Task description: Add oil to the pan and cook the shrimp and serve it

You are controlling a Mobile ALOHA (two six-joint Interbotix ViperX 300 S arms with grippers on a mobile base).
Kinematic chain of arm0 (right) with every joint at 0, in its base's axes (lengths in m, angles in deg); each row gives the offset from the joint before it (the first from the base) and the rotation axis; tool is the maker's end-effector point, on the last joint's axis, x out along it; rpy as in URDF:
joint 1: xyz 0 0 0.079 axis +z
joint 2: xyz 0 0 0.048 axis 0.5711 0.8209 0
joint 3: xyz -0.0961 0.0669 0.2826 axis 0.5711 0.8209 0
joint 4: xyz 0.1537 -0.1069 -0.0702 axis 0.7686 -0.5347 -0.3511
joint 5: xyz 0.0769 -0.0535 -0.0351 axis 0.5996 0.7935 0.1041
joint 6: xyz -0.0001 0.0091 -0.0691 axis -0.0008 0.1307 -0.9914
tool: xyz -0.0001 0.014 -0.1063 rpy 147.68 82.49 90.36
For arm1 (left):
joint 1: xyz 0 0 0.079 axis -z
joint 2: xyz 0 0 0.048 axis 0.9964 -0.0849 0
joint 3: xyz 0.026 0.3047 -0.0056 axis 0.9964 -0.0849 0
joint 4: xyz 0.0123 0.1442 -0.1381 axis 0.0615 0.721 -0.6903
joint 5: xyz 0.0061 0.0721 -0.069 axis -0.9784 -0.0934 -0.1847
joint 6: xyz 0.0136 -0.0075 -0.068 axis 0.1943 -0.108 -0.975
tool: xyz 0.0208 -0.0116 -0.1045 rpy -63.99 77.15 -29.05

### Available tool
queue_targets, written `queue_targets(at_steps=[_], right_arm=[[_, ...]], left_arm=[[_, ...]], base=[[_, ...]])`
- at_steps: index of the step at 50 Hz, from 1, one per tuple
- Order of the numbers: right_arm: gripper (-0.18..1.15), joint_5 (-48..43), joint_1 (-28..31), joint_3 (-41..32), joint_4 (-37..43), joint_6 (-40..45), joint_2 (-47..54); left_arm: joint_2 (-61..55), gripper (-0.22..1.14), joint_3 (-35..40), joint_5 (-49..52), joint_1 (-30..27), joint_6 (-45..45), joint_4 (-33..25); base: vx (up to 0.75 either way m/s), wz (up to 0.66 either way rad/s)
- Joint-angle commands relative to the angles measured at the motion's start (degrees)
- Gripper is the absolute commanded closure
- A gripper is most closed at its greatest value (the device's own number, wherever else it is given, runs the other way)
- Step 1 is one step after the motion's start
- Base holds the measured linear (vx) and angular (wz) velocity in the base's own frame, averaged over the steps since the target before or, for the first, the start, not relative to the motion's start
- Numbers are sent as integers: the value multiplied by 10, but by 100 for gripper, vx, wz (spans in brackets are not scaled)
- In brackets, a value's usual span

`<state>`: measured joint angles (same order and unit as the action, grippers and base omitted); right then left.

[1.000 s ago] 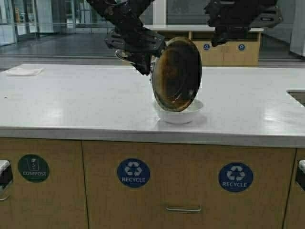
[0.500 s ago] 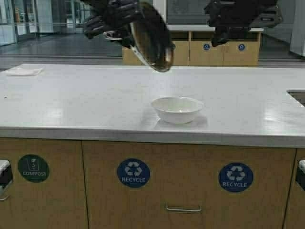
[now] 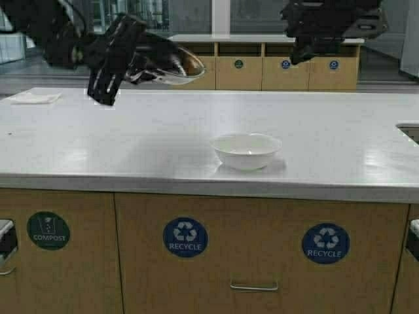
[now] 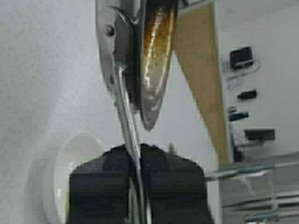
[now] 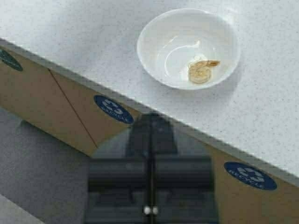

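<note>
My left gripper (image 3: 134, 65) is shut on the short steel handle of the pan (image 3: 167, 65) and holds it high above the counter's back left, well left of the white bowl (image 3: 247, 149). In the left wrist view the handle runs between the fingers (image 4: 112, 172), and the pan (image 4: 156, 60) shows a brown oily film inside. The shrimp (image 5: 201, 71), curled and golden-beige, lies in the white bowl (image 5: 154, 32). My right gripper (image 5: 150, 123) is shut and empty, raised at the upper right (image 3: 314, 33) above the counter's front edge. The oil is in view as that film in the pan.
The white counter (image 3: 98, 144) runs the full width, with a folded white cloth (image 3: 33, 97) at its back left and a sink corner (image 3: 409, 127) at the right. Cabinet fronts with recycle and compost labels (image 3: 185, 237) lie below.
My left arm has lifted the pan from its tipped pose over the white bowl and swung it up and to the left. The bowl now stands uncovered. The right arm has not moved.
</note>
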<state>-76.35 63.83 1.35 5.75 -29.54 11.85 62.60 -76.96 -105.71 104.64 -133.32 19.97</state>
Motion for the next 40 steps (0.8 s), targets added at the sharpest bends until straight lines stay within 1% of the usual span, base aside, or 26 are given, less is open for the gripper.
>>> queue_targets(at_steps=[1,8,14,20,32,40], right_arm=[[91,-6,1,-8,0,1,-3],[91,-6,1,-7,1,1,-3],[91,-6,1,-7,0,1,-2],[91,-6,1,-8,1,1,0],[91,-5,1,-8,1,1,2],[91,-6,1,-8,0,1,4]], left_arm=[[-40,87,-8,-119,-7,-50,0],[-112,87,-13,-215,-7,-92,-2],[-157,87,-11,-265,-7,-117,-2],[-192,87,-11,-282,-7,-132,-2],[-233,87,-8,-294,-7,-134,-2],[-254,87,-4,-298,-7,-138,11]], base=[[0,0],[0,0],[0,0],[0,0],[0,0],[0,0]])
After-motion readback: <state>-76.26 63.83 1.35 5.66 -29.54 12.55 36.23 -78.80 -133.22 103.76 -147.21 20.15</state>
